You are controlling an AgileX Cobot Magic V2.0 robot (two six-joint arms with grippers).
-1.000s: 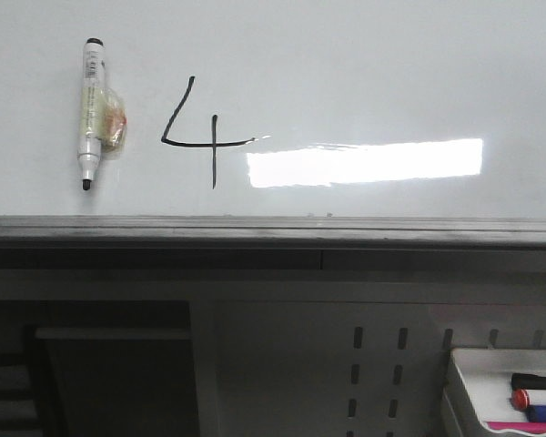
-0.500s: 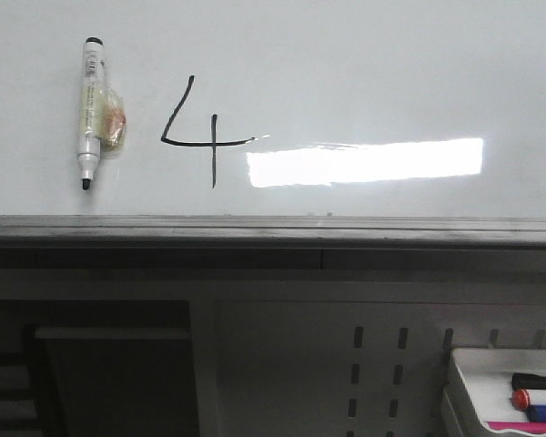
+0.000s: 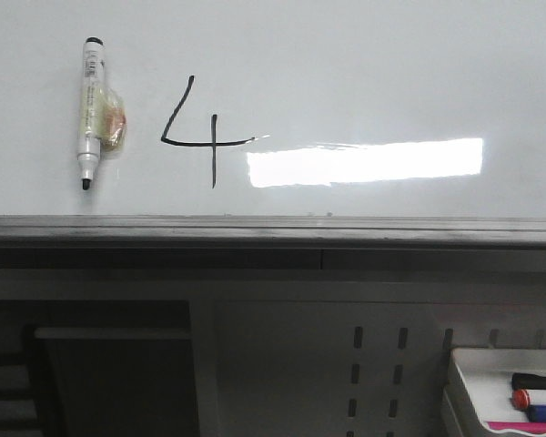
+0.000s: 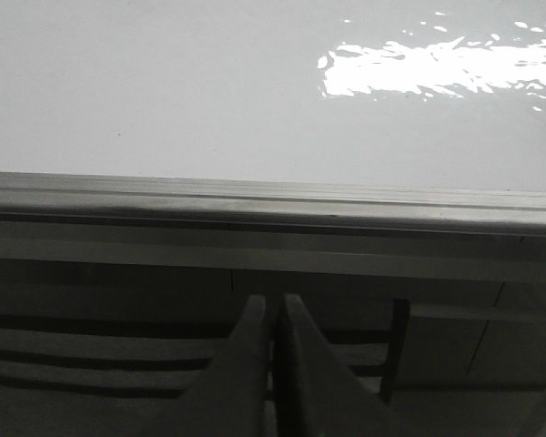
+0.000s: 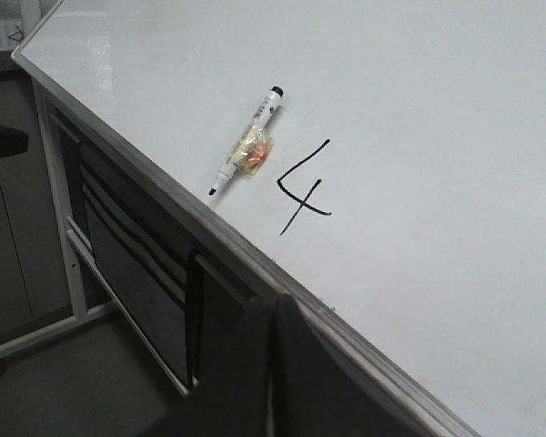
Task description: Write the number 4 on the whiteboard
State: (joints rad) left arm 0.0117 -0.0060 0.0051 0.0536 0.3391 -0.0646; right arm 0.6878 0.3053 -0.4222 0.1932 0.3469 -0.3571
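The whiteboard fills the upper part of the front view, with a bright glare and a dark grey lower ledge. A thin black open-topped number 4 is drawn on it; it also shows in the right wrist view. An uncapped black marker with a yellowish lump on its side lies on the board left of the 4, tip down, and shows in the right wrist view. My left gripper is shut and empty below the ledge. My right gripper is shut and empty off the board's edge.
A small white tray with a black, a red and a blue marker sits at the lower right in the front view. Below the ledge is a grey cabinet front with slots. A white frame leg stands beside the board.
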